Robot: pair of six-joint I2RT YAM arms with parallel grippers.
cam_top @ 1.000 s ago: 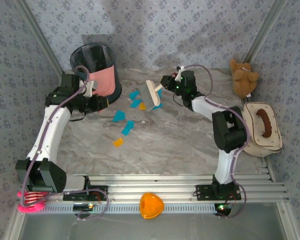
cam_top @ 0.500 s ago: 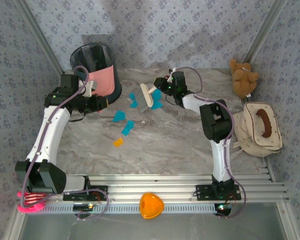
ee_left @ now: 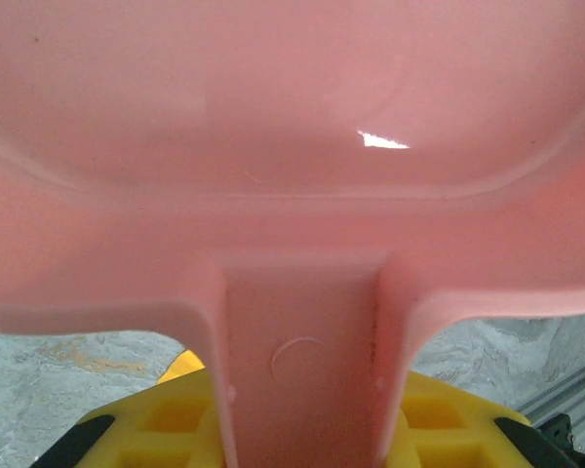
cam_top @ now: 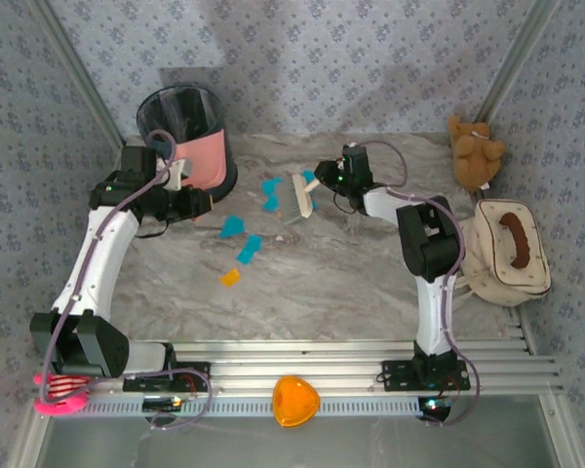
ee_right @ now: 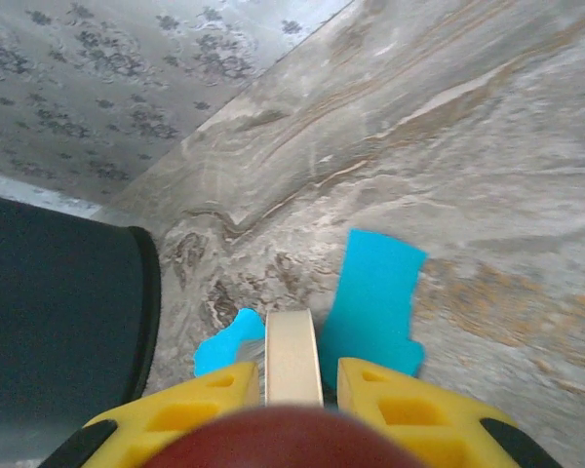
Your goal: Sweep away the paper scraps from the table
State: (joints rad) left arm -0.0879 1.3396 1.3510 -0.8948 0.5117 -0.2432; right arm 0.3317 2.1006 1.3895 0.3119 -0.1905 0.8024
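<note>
The table [cam_top: 351,273] holds scraps [cam_top: 246,248] near a far-left bin [cam_top: 180,112]. Left gripper [ee_left: 302,419] clamps the dustpan [ee_left: 292,146]; right gripper [ee_right: 292,385] clamps the brush [cam_top: 298,198].

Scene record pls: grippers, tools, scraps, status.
left gripper: shut on pink dustpan handle, beside black bin
right gripper: shut on brush handle
paper scraps: blue and orange, loose on table, mostly between brush and dustpan
status: sweep not finished

paper scraps [cam_top: 249,246]: cyan and orange bits, flat, scattered left of centre | table [cam_top: 331,278]: grey-beige, marble-veined
</note>
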